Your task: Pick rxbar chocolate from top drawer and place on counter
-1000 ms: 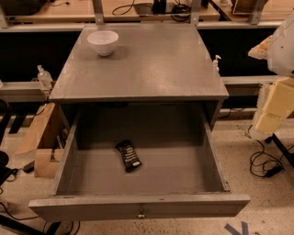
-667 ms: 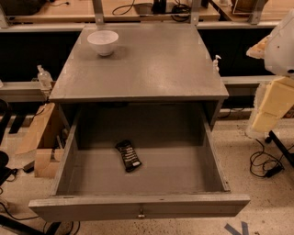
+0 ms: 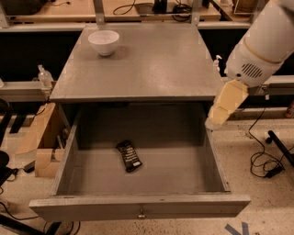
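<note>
The rxbar chocolate (image 3: 128, 156) lies flat in its black wrapper on the floor of the open top drawer (image 3: 138, 207), a little left of centre and slightly angled. The drawer is pulled fully out below the grey counter (image 3: 151, 64). My arm (image 3: 257, 50) comes in from the upper right. Its cream-coloured gripper (image 3: 226, 103) ends just above the drawer's right wall. My gripper is in view, open and well to the right of the bar.
A white bowl (image 3: 104, 42) stands on the counter's back left. Cardboard boxes (image 3: 41, 137) sit on the floor left of the drawer. Cables (image 3: 266, 160) lie on the floor at right. Light wooden benches (image 3: 138, 9) run behind the counter.
My arm has swung left from the right edge and now reaches over the counter's right side to the drawer's right wall. The bar, bowl and drawer have not moved.
</note>
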`<state>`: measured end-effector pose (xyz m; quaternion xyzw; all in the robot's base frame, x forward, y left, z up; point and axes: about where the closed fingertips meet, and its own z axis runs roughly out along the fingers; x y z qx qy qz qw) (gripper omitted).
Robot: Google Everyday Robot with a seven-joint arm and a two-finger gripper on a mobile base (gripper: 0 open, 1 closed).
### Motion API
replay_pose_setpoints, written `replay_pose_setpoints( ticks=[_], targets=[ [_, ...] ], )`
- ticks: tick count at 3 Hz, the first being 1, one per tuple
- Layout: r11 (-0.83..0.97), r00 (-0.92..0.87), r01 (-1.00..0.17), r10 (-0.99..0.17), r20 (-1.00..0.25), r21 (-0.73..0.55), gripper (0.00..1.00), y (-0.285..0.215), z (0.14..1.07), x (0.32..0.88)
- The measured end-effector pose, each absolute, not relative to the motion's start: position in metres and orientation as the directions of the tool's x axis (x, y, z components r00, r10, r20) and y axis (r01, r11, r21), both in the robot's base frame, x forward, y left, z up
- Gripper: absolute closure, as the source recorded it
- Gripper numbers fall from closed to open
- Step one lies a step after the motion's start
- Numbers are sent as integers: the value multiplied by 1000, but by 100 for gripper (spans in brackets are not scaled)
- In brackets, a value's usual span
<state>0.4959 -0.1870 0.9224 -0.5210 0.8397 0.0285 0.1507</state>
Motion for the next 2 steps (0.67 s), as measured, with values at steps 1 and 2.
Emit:
replay_pose_setpoints(
  ticks=[1,2],
  targets=[
    [594,-557,-804,-776,-294,-45,0,-173,888,518],
    [704,-663,-709,-683,-305,-35,0,-163,864,522]
  ],
)
